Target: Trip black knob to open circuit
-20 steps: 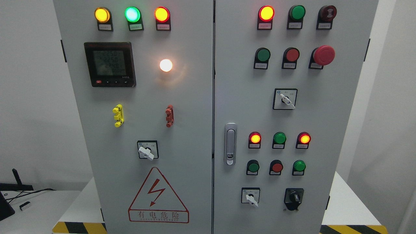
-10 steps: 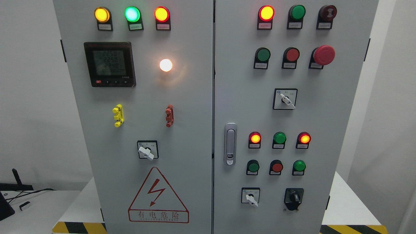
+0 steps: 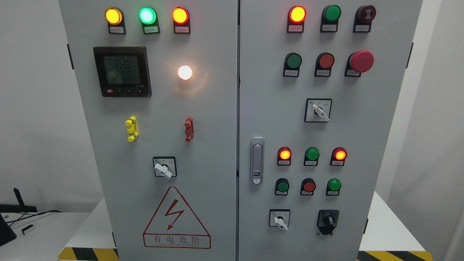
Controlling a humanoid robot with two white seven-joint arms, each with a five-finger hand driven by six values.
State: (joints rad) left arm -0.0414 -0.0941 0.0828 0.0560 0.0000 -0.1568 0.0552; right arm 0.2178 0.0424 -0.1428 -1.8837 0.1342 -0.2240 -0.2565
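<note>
Fingers of either robot hand are not seen anywhere in the head view, so their state cannot be told.

Most of the view is filled by a tall grey metal electrical cabinet (image 3: 217, 108) with two doors, stood on a white desk (image 3: 384, 232) edged with yellow and black hazard striping. On the left door a black square digital meter (image 3: 122, 71) with a lit display is mounted below a row of three lit round lamps, amber, green and red. A glowing white round lamp (image 3: 185, 72) is set to the right of the meter. Lower down, a red triangular warning sign (image 3: 176, 217) with a lightning bolt is fixed, with a small white-handled selector switch (image 3: 164, 167) just above it. A silver door latch (image 3: 257, 160) is fitted at the left edge of the right door. A large red mushroom-shaped emergency button (image 3: 361, 61) is seen near the upper right.

The black rotary knob (image 3: 328, 220) is mounted at the lower right of the right door, to the right of another white-handled selector and below a row of three small round buttons. It is touched by nothing.
</note>
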